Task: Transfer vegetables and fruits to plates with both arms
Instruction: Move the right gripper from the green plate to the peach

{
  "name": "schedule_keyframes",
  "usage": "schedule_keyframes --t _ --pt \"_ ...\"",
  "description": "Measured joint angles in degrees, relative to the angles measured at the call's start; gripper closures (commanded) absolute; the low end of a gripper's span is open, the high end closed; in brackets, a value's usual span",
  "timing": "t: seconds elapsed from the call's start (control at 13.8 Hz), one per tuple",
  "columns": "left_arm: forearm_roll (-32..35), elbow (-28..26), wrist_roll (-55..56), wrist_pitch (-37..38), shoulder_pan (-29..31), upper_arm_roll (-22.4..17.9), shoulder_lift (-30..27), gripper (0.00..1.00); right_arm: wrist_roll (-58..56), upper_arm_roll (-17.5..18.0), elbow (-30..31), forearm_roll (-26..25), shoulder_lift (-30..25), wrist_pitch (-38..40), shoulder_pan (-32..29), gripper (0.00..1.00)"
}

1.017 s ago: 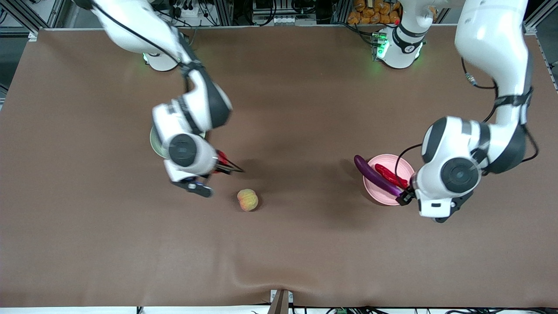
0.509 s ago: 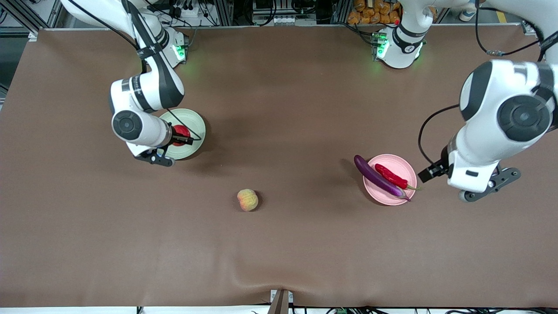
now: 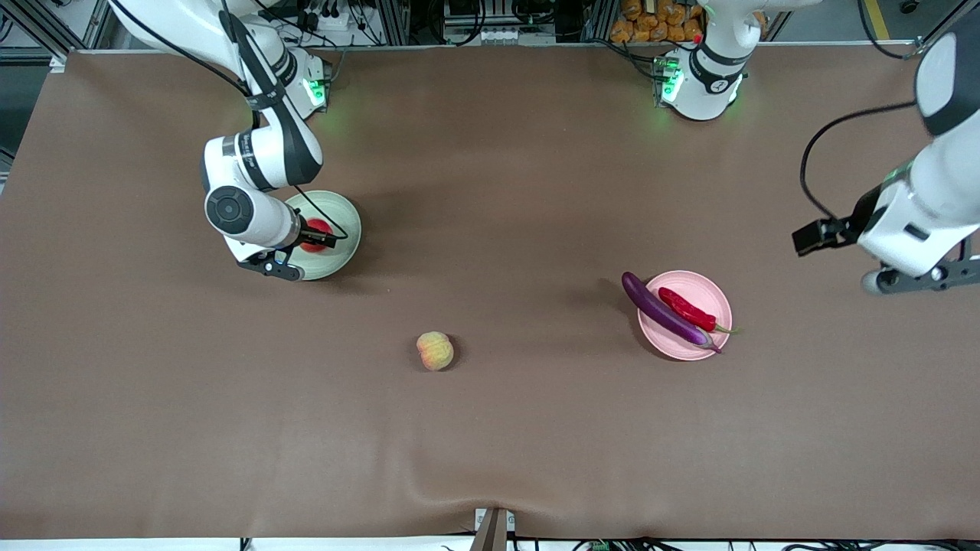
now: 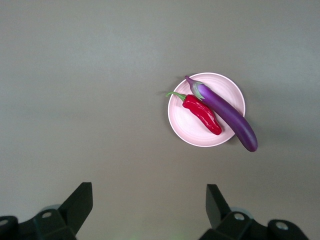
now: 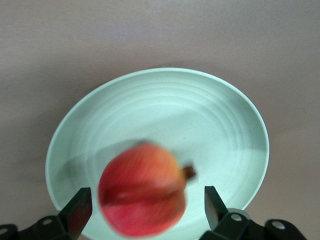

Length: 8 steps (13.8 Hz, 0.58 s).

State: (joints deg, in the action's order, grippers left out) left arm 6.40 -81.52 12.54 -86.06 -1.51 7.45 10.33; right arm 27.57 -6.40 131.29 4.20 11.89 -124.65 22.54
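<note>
My right gripper [image 3: 325, 239] is low over the pale green plate [image 3: 343, 216], open. The red-yellow pomegranate [image 5: 144, 189] lies on that plate [image 5: 200, 115] between the fingers, with a gap on each side. My left gripper [image 3: 811, 237] is open and empty, high over the table at the left arm's end. The pink plate [image 3: 704, 291] holds the purple eggplant [image 3: 662, 310], one end past the rim, and the red chili [image 3: 687, 308]. The left wrist view shows the plate [image 4: 185, 127], eggplant [image 4: 230, 117] and chili [image 4: 202, 114] far below my left gripper [image 4: 147, 192]. The peach [image 3: 435, 350] lies on the table between the plates, nearer the front camera.
A brown cloth covers the table [image 3: 536, 428]. Both arm bases with green lights stand at the table's edge farthest from the front camera, the right arm's [image 3: 310, 88] and the left arm's [image 3: 693, 84].
My right gripper carried the pomegranate from beside the peach to the green plate and now stands open around it. My left gripper rose from the pink plate toward the left arm's end.
</note>
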Motion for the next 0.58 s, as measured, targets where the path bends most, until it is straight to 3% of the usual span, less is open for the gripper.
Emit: schedule_keyframes --t 0.15,0.29,0.44,0.58 --pt "-1.3 -0.1 -1.3 0.6 -0.1 0.5 -2.0 0.00 1.6 0.5 -8.8 2.4 -0.5 8.8 0.8 0.00" --pt "-3.1 -0.6 -1.5 0.8 0.0 0.5 -3.7 0.00 6.1 0.8 -21.1 9.4 0.3 14.9 2.6 0.00" --pt "-3.4 -2.3 -2.6 0.7 0.7 0.4 -5.0 0.00 9.9 0.9 -30.1 13.9 4.4 15.2 4.1 0.00" --pt "-3.5 -6.1 -3.6 -1.7 1.3 0.4 -6.8 0.00 16.3 0.9 -35.6 15.1 10.6 8.8 5.2 0.00"
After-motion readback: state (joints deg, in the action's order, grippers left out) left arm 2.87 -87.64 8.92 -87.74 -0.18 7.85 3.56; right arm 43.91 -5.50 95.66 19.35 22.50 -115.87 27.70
